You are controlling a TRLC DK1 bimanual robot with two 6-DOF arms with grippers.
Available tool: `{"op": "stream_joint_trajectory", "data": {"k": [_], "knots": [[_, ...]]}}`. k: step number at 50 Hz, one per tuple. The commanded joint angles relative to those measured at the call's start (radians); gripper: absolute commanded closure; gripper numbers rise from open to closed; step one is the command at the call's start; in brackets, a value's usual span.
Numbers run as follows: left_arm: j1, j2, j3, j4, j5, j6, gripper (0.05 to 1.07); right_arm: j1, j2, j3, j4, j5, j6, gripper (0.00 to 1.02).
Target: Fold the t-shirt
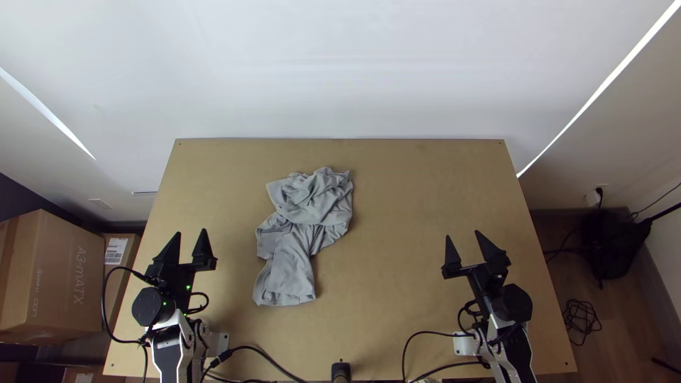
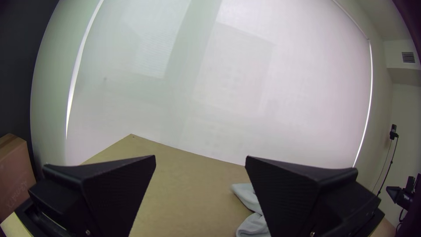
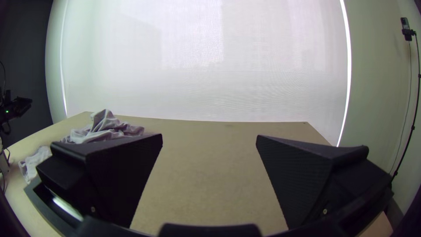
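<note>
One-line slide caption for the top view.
Grey t-shirt bunched on the wooden table, left gripper and right gripper open on either side.

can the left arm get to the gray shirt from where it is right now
Probably yes: its gripper is open and empty beside the shirt, with only bare table between them.

At seven o'clock in the top view, the left arm (image 1: 167, 354) has white links, a round black joint (image 1: 147, 306), green lights (image 1: 188, 288) and a looping black cable (image 1: 103, 298). The right arm (image 1: 512, 354), at five o'clock, has screwed-on, wedge-shaped black fingers (image 3: 302, 175).
</note>
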Motion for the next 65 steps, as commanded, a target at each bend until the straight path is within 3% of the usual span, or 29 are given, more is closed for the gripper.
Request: {"op": "stream_joint_trajectory", "data": {"k": [1,12,30,41,53,65], "knots": [[0.003,-0.006,-0.044,-0.011,-0.001,0.008,0.09,0.007,-0.004,-0.005,-0.020,0.007,0.017,0.04],[-0.004,-0.008,-0.044,-0.011,-0.005,-0.064,0.09,0.101,-0.006,-0.005,-0.022,0.009,0.040,0.04],[0.007,-0.002,-0.020,-0.030,-0.020,-0.038,0.09,0.090,-0.006,0.054,-0.004,0.009,0.017,0.04],[0.009,0.021,0.084,-0.080,-0.020,-0.004,0.09,0.107,0.022,0.110,0.096,0.007,0.000,0.04],[0.009,0.248,0.327,-0.099,-0.019,0.044,0.09,0.161,0.351,0.354,0.147,0.006,-0.028,0.04],[0.001,0.505,0.669,-0.292,-0.014,0.068,0.09,0.216,0.661,0.649,0.134,-0.004,-0.037,0.04]]}}
